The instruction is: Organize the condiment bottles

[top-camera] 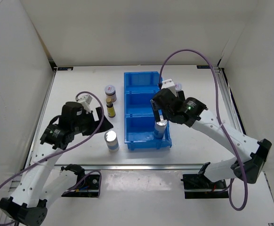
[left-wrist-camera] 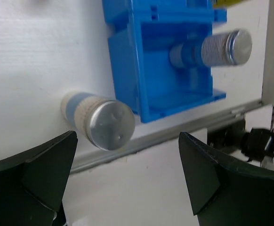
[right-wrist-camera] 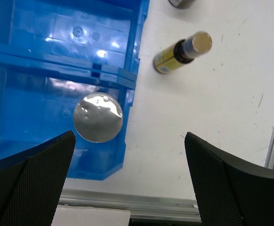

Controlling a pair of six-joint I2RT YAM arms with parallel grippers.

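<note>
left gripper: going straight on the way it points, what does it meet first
Probably the silver-topped cylinder standing beside the blue bin, though depth is unclear.

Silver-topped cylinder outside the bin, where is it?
Top view: silver-topped cylinder stands on the table, just left of the near compartment of the blue bin.

The top camera looks down on the whole table (top-camera: 80, 84); both wrist cameras, close, share the blue bin (top-camera: 139, 102).
</note>
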